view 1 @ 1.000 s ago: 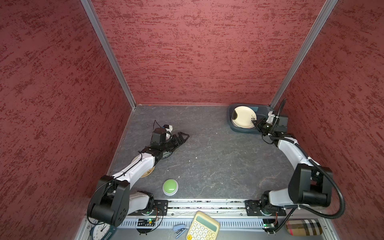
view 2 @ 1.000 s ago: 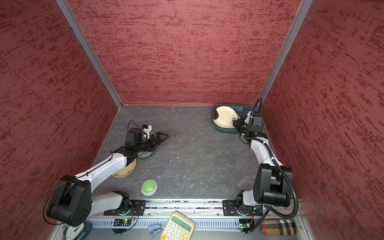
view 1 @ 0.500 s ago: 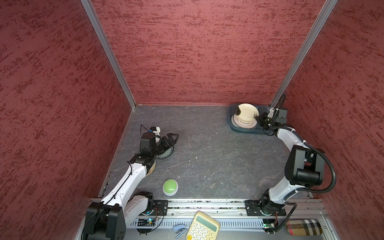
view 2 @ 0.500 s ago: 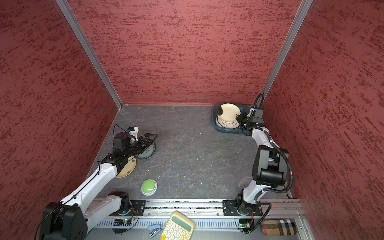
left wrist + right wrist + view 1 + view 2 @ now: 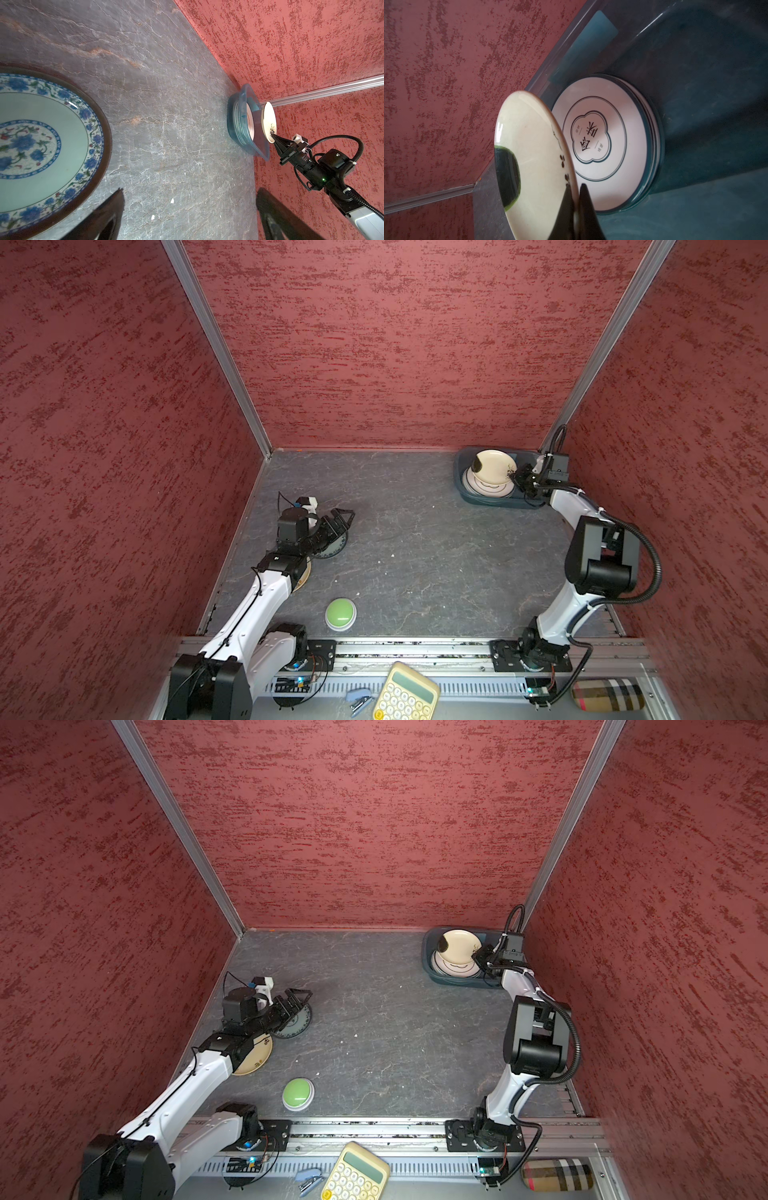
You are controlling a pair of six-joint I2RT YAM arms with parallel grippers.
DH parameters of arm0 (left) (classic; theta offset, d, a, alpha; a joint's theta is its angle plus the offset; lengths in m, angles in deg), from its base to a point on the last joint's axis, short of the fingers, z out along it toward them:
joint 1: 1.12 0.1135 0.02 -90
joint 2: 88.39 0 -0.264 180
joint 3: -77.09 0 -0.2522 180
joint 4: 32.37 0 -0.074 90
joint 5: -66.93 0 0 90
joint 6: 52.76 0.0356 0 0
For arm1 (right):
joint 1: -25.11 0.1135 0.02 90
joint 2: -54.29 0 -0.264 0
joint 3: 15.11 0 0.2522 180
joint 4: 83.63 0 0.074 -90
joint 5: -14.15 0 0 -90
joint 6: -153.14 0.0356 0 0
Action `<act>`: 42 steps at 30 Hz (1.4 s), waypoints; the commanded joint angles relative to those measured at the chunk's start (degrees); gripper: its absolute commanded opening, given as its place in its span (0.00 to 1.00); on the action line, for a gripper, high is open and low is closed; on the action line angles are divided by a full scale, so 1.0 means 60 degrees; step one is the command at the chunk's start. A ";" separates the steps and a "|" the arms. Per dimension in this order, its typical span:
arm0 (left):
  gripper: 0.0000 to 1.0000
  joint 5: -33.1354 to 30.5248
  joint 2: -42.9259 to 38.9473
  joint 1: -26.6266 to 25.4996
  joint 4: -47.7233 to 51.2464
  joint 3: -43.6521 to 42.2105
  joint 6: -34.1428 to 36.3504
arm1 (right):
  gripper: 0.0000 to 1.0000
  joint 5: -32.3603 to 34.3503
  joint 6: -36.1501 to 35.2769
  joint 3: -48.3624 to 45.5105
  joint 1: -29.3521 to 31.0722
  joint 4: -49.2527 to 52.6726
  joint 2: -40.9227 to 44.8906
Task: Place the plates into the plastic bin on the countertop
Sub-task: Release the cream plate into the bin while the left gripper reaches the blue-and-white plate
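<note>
Nearest the rail lie a yellow calculator (image 5: pixel 405 695), a small blue stapler (image 5: pixel 360 699) and a checked pouch (image 5: pixel 606 695). Just past them a green button (image 5: pixel 340 612) sits on the grey countertop (image 5: pixel 415 551).

Further in on the left, two plates lie flat on the countertop, outside any container. A cream plate (image 5: pixel 255 1056) is partly hidden under the left arm. Beside it is a grey-green plate (image 5: pixel 41 145) with blue flowers and a brown rim. The left claw (image 5: pixel 340 521) hangs over this plate's far edge with its fingers spread wide and nothing between them. The fingers are well above the rim and do not touch it.

Farthest off, the blue plastic bin (image 5: pixel 486 502) stands in the right rear corner, close to both walls, with a light-blue label (image 5: pixel 593 27) on its wall. Inside it is a stack of white plates (image 5: pixel 602 145) with dark-green rims; the top one shows a printed emblem. The right claw (image 5: pixel 576 188) is pinched tight on the rim of a second cream plate (image 5: pixel 533 155) with a dark blotch and black dots. It holds that plate tilted above the stack, over the bin's opening and apart from the plates below.
</note>
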 commanded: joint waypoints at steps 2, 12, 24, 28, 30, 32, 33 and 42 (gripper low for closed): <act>0.99 -0.0183 -0.0134 0.0130 0.0171 0.0038 0.0029 | 0.00 0.0520 -0.0389 0.0494 -0.0033 0.0370 -0.0395; 0.99 -0.0120 -0.0005 0.0152 0.0051 0.0003 -0.0039 | 0.00 0.0332 -0.0305 0.0758 -0.0032 0.0215 -0.1093; 0.99 -0.0153 -0.0130 0.0428 0.0164 -0.0153 0.0026 | 0.74 0.0557 -0.0713 0.1515 -0.0021 0.1032 -0.1400; 1.00 -0.0080 -0.0092 0.0624 0.0162 -0.0228 0.0145 | 0.78 0.1020 -0.0738 0.1028 -0.0021 0.1036 -0.0564; 0.99 -0.0251 -0.0134 0.0739 0.0362 -0.0227 0.0240 | 0.79 0.1092 -0.0682 0.0745 -0.0017 0.1014 -0.0140; 0.99 -0.0483 -0.0136 0.0924 0.0695 -0.0198 0.0332 | 0.80 0.0983 -0.0598 0.0369 0.0000 0.0882 0.0312; 0.99 -0.0518 -0.0077 0.1008 0.0822 -0.0149 0.0367 | 0.80 0.0849 -0.0601 0.0219 0.0034 0.0795 0.0533; 0.99 -0.0574 0.0733 0.1717 0.1769 0.0072 0.0310 | 0.80 -0.0836 -0.0109 -0.1762 0.0240 0.0419 0.2643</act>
